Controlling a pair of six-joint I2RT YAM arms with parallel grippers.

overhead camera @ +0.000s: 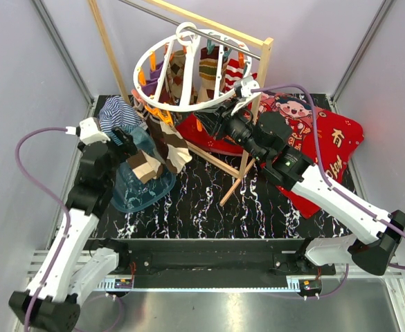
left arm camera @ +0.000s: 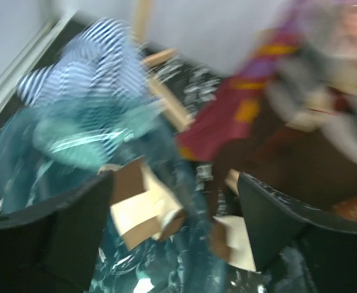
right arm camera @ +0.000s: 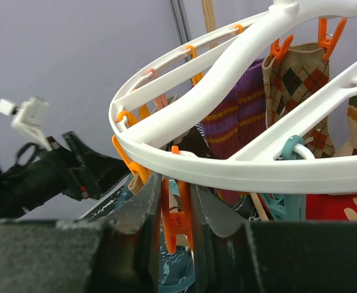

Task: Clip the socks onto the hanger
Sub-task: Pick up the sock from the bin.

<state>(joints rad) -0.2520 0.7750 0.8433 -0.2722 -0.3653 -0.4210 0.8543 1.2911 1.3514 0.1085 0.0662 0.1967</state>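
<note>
The white round hanger (overhead camera: 162, 106) hangs from the wooden frame, tilted, with several socks (overhead camera: 176, 75) clipped under it. In the right wrist view a purple striped sock (right arm camera: 239, 116) and an argyle sock (right arm camera: 297, 85) dangle behind the hanger's ring (right arm camera: 245, 174). My right gripper (right arm camera: 177, 190) is shut on an orange clip (right arm camera: 178, 220) just under that ring. My left gripper (left arm camera: 173, 183) stands open over a brown and cream sock (left arm camera: 143, 207) lying in a blue-green clear basin (overhead camera: 138, 195). That view is blurred, and nothing sits between the fingers.
A blue-white striped cloth (overhead camera: 119, 112) lies at the basin's far edge. The wooden pole frame (overhead camera: 254, 104) crosses the middle of the table, with a slanted leg (overhead camera: 233, 187). A big red cartoon blanket (overhead camera: 320, 142) covers the far right.
</note>
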